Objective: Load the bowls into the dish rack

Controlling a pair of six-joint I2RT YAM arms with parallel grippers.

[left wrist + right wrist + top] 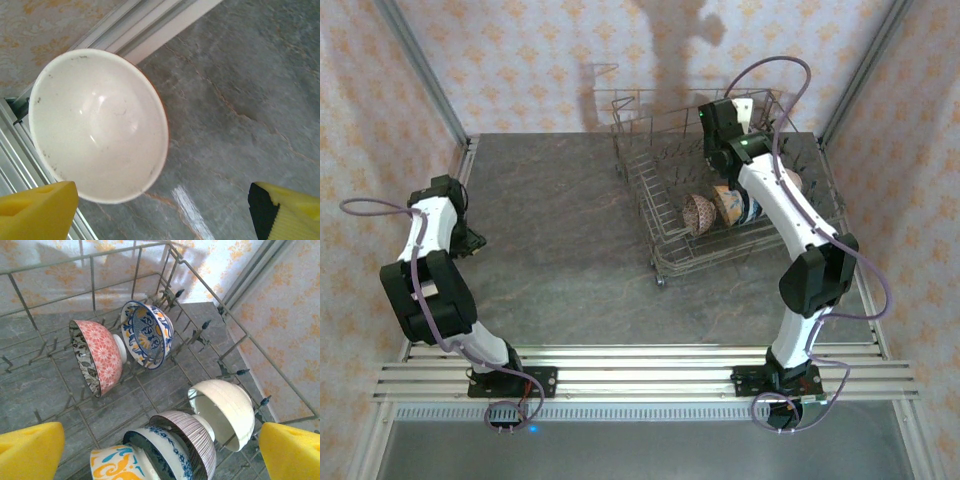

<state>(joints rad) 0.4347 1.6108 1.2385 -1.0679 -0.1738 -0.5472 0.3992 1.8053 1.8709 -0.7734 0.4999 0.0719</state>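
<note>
Left hand spread wide, holding nothing, hovering over a plain cream bowl. That one sits upright on the table, just beyond one fingertip and against the metal rail. Right hand is wide open too and empty, poised above the dish rack. Below it, bowls stand on edge between the tines: a pink bowl and a blue-orange bowl farther out, a white bowl and a striped bowl close under the fingers.
</note>
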